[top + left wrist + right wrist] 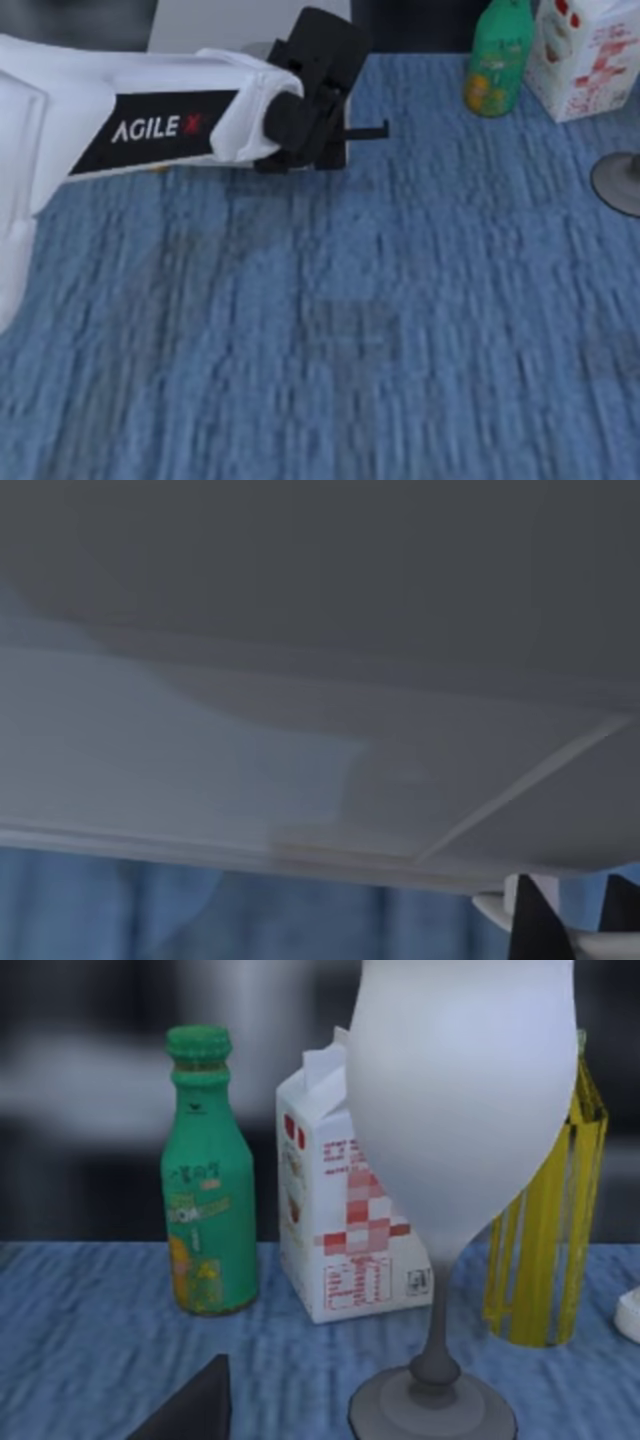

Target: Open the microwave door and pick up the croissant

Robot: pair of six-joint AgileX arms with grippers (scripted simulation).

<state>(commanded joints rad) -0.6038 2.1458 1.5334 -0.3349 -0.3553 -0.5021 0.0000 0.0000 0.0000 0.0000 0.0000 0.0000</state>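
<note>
The left gripper [345, 140] is seen at the far edge of the blue surface [380, 330], beside the microwave [215, 25]. Whether its fingers are open cannot be told. The microwave door [300, 740] fills the left wrist view. The croissant is unseen.

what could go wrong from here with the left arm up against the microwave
1. The left wrist view is filled by the microwave's grey panel, so the left pincer works almost blind; a misjudged pull could slip off the door.
2. The croissant shows in no view, so reaching for it now would be a guess.
3. The wine glass stands close to the right arm's camera, beside the milk carton and green bottle; a careless right-arm move might topple it.
</note>
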